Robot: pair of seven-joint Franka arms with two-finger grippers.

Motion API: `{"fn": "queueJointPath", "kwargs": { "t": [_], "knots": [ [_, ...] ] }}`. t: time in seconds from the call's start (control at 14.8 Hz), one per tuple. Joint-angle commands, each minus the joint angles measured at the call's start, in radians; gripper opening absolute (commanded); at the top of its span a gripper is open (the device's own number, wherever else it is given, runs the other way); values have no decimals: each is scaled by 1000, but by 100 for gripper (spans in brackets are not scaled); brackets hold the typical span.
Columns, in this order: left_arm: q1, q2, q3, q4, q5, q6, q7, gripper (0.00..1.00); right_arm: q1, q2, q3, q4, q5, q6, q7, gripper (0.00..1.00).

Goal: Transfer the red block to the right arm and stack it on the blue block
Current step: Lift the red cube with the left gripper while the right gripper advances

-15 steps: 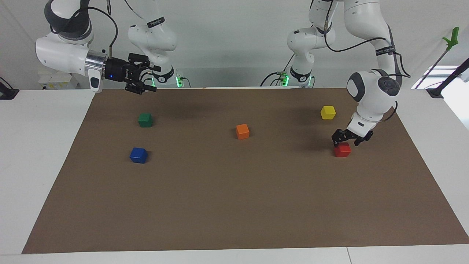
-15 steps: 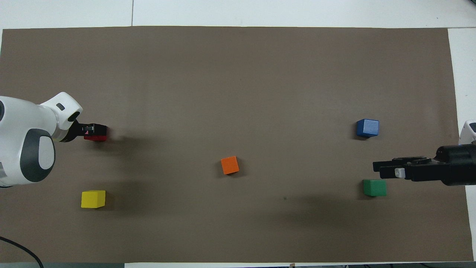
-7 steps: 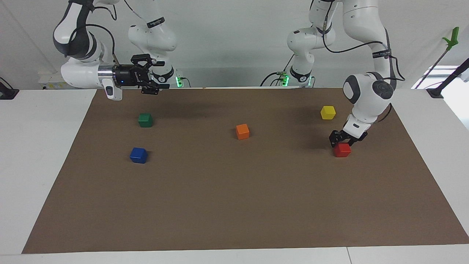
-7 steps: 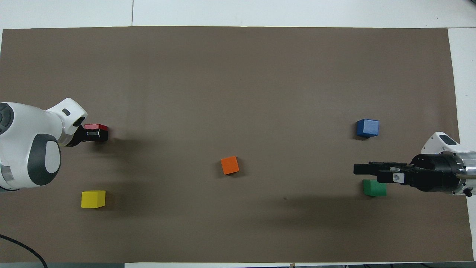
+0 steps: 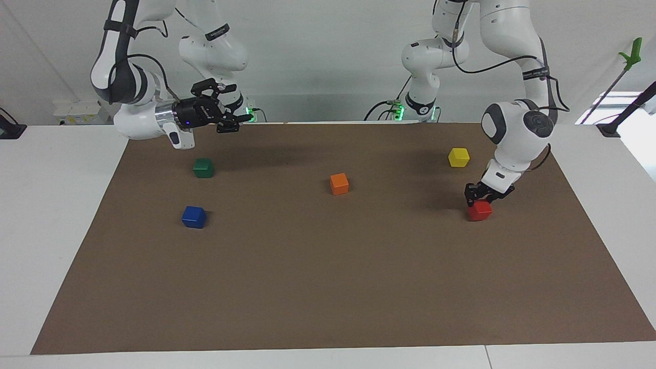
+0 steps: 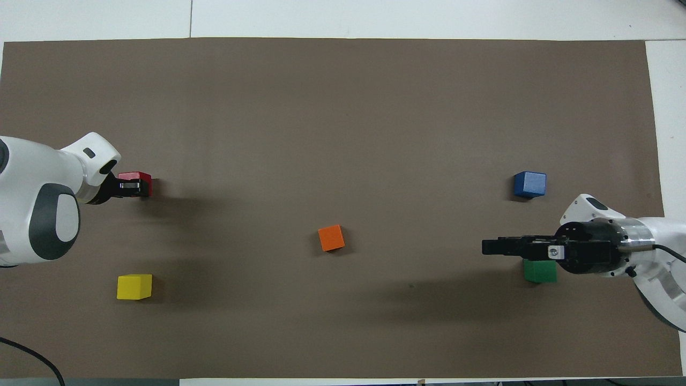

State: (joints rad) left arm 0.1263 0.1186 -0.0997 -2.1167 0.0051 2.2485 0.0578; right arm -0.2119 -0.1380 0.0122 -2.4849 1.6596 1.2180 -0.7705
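The brown mat [image 5: 328, 287] covers most of the white table [image 5: 61, 230], and the half of it farther from the robots than the orange block [image 5: 339, 183] is open and flat. The red block [image 5: 479, 210] sits on the mat toward the left arm's end from the orange block. The left gripper [image 5: 482, 197] is down on it, clamped on the red block. The yellow block [image 5: 458, 157] is near, closer to the robots. The blue block [image 5: 194, 216] lies toward the right arm's end from the orange block, with the green block [image 5: 203, 167] nearer the robots. The right gripper [image 5: 236, 123] hangs in the air near the green block, fingers apart, holding nothing. All 5 blocks are small plain cubes, well apart.
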Motion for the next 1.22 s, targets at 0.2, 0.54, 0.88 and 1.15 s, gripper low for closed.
{"fn": "queueJointPath", "kwargs": {
  "t": [0.2, 0.54, 0.88, 1.15],
  "knots": [
    [6, -34, 5, 149, 47, -190, -41, 0, 89, 188, 3, -9, 107, -110, -178, 100],
    [0, -100, -2, 153, 46, -202, -290, 0, 216, 230, 3, -6, 294, -123, -185, 100],
    [-20, -169, -23, 225, -25, -463, -312, 0, 298, 235, 5, 3, 393, -75, -178, 100],
    [-48, -189, -34, 224, -71, -547, -311, 0, 370, 251, 5, 6, 488, -64, -185, 100]
  ]
}}
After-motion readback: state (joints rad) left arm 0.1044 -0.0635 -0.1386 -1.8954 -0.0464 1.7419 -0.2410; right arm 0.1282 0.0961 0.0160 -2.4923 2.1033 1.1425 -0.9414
